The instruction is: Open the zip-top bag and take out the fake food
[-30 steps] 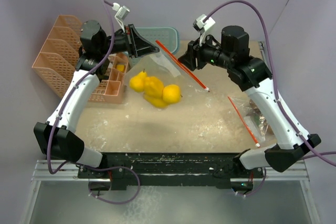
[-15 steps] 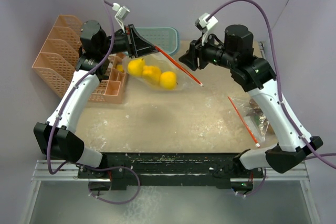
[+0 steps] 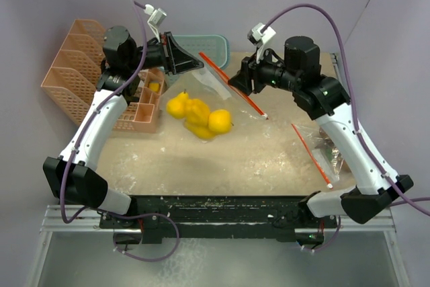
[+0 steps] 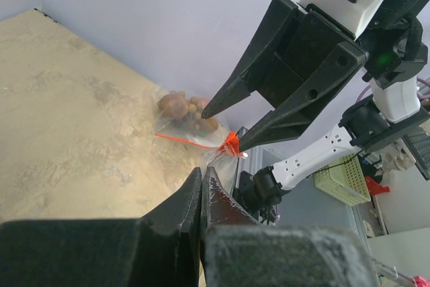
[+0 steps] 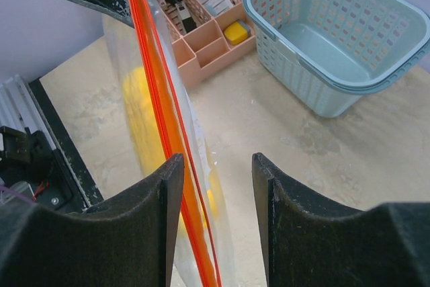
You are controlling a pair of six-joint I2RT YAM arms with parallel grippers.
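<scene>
Dropped lower, glossy yellow fake food [image 3: 198, 116] bunches in bag [image 3: 225, 91].

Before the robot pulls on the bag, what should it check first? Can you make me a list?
1. Left gripper pinching the bag corner: ok, shut on it.
2. Right gripper ready to grab: ok, open.
3. Red zip strip between the right gripper's jaws: ok, though it runs close to one finger.
4. Yellow fake food away from the zip: ok, it hangs low in the bag.
5. Zip already parted: cannot tell.
</scene>
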